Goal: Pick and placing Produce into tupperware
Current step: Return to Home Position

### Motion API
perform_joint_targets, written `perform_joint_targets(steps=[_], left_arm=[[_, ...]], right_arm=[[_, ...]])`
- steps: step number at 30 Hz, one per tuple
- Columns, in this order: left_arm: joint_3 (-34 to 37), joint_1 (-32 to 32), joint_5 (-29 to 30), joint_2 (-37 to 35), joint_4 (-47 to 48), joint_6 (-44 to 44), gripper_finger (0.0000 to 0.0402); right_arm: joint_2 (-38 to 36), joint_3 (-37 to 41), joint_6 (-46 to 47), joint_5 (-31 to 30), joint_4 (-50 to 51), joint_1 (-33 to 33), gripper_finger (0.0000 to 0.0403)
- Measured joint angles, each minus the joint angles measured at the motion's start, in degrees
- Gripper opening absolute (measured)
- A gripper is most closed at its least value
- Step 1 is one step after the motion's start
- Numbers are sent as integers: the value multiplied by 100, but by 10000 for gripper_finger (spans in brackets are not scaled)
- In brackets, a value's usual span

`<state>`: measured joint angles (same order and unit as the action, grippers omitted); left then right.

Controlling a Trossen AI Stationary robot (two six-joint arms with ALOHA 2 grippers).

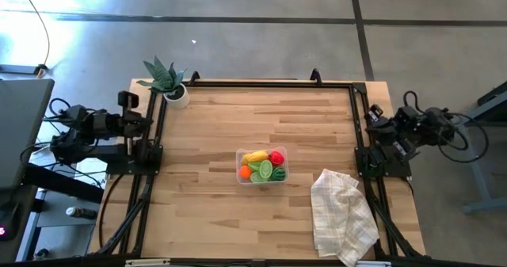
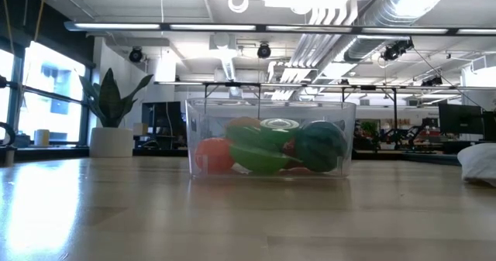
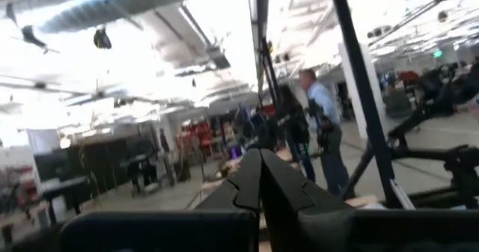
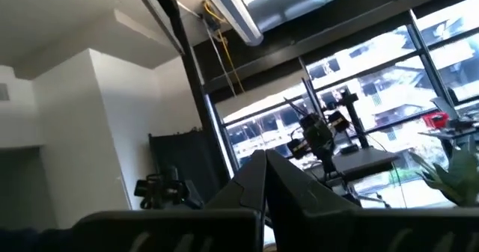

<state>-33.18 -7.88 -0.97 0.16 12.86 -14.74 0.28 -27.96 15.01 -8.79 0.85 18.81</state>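
Note:
The clear tupperware (image 1: 262, 165) stands on its base on the wooden table, a little right of the middle. Inside lie the produce: a yellow banana (image 1: 255, 156), a red piece (image 1: 276, 158), an orange (image 1: 245, 172), a green piece (image 1: 265, 170) and a striped watermelon (image 1: 280, 173). The low view shows the tupperware's (image 2: 270, 137) wall with the orange (image 2: 213, 154), green pieces (image 2: 260, 151) and watermelon (image 2: 319, 146) behind it. My left gripper (image 1: 145, 122) is drawn back at the table's left edge, shut and empty (image 3: 260, 161). My right gripper (image 1: 374, 127) is drawn back at the right edge, shut and empty (image 4: 264, 159).
A spiky green potted plant (image 1: 168, 81) stands at the far left corner. A white checked cloth (image 1: 341, 215) lies crumpled at the near right. Black frame rails (image 1: 155, 132) run along both side edges. A person (image 3: 323, 128) stands in the room beyond the table.

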Motion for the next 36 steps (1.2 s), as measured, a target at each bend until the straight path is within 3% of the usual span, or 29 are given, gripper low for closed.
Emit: perform_joint_targets(steps=[10, 22, 31, 36], left_arm=[[206, 0, -122, 17, -140, -29, 1], [1897, 0, -341, 22, -2069, 366, 1], [2838, 1, -337, 22, -3290, 553, 1], [3077, 0, -335, 22, -3411, 647, 1]], right_arm=[[-1, 619, 424, 45, -370, 0, 0], [1, 2318, 1389, 234, -2289, -2, 0], [1, 2737, 1903, 238, -2445, -2, 0], [1, 2741, 1958, 238, -2251, -2, 0]])
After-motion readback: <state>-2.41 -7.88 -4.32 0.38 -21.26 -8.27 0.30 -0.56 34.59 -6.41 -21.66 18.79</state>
